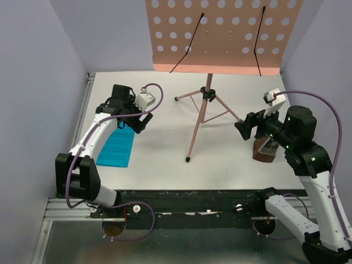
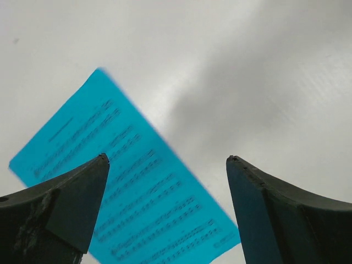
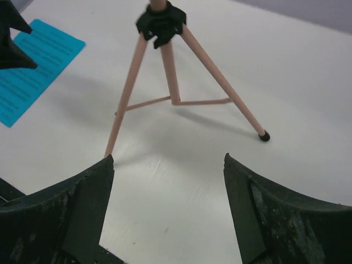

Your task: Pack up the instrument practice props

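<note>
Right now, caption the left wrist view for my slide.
Left fingers spread open above the printed blue sheet lying flat on the white table.

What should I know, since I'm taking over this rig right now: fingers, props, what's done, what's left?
Left gripper: fingers open, empty, above the blue sheet, which lies flat on the left of the table.
Right gripper: fingers open, empty, facing the tripod legs of the pink music stand, which stands upright in the centre.
Brown block: on the table beneath the right arm, partly hidden.
Done: nothing looks packed.
Left: all three props; no container in view.
</note>
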Robot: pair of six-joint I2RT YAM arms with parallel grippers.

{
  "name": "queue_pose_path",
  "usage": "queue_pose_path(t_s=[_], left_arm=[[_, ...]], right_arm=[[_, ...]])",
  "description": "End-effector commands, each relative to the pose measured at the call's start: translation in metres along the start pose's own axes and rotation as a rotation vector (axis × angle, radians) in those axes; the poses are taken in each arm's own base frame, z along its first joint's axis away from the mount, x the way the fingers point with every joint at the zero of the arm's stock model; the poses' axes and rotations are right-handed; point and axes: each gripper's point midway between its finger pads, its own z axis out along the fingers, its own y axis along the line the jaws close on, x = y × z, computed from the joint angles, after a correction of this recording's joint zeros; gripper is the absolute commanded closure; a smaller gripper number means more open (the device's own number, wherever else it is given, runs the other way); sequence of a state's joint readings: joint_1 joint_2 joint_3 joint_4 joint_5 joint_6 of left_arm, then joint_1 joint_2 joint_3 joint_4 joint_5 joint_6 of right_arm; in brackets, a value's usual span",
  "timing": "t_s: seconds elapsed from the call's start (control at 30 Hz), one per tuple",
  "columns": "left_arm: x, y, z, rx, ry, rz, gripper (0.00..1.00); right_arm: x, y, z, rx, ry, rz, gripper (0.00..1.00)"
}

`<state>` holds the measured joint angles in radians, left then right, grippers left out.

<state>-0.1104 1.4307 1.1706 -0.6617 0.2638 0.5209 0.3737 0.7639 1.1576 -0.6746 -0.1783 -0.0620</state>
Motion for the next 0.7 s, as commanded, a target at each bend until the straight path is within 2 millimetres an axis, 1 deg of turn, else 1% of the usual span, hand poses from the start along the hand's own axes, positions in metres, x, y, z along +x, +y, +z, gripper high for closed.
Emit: queue_pose_path(t_s=[0.0, 0.07, 0.13, 0.17, 0.23, 0.3, 0.33, 0.37, 0.47, 0.53, 0.6, 0.67], left_arm=[[-0.050, -0.041, 0.026, 0.136, -0.106, 0.113, 0.05], [-0.057, -0.048, 0.037, 0.159, -0.108, 0.134, 0.07], [-0.069, -0.049, 0.047, 0.161, -0.132, 0.151, 0.09], [-0.076, -0.050, 0.050, 0.160, -0.144, 0.164, 0.10], [-0.091, -0.050, 0.060, 0.163, -0.164, 0.182, 0.11], [-0.106, -0.051, 0.071, 0.172, -0.184, 0.203, 0.11], [-0.116, -0.050, 0.074, 0.173, -0.200, 0.218, 0.11], [-0.123, -0.051, 0.079, 0.178, -0.208, 0.230, 0.12], [-0.143, -0.052, 0.089, 0.178, -0.230, 0.251, 0.12], [-0.153, -0.052, 0.096, 0.181, -0.237, 0.249, 0.12], [-0.161, -0.052, 0.100, 0.177, -0.254, 0.247, 0.11], [-0.169, -0.055, 0.106, 0.178, -0.272, 0.253, 0.11]], right_arm=[[0.032, -0.010, 0.018, -0.039, 0.120, 0.315, 0.15], [0.037, -0.015, 0.032, -0.095, 0.150, 0.354, 0.15], [0.033, -0.008, 0.049, -0.262, 0.146, 0.391, 0.17], [0.028, -0.007, 0.056, -0.319, 0.140, 0.407, 0.19], [0.016, 0.002, 0.070, -0.478, 0.138, 0.445, 0.22], [0.005, 0.005, 0.084, -0.594, 0.144, 0.534, 0.27], [0.002, 0.002, 0.093, -0.615, 0.146, 0.568, 0.29], [0.001, -0.001, 0.100, -0.605, 0.153, 0.615, 0.29], [-0.004, -0.011, 0.118, -0.581, 0.115, 0.677, 0.28], [-0.009, -0.012, 0.126, -0.592, 0.095, 0.713, 0.29], [-0.012, -0.015, 0.132, -0.575, 0.062, 0.714, 0.30], [-0.010, -0.017, 0.138, -0.551, 0.054, 0.717, 0.32]])
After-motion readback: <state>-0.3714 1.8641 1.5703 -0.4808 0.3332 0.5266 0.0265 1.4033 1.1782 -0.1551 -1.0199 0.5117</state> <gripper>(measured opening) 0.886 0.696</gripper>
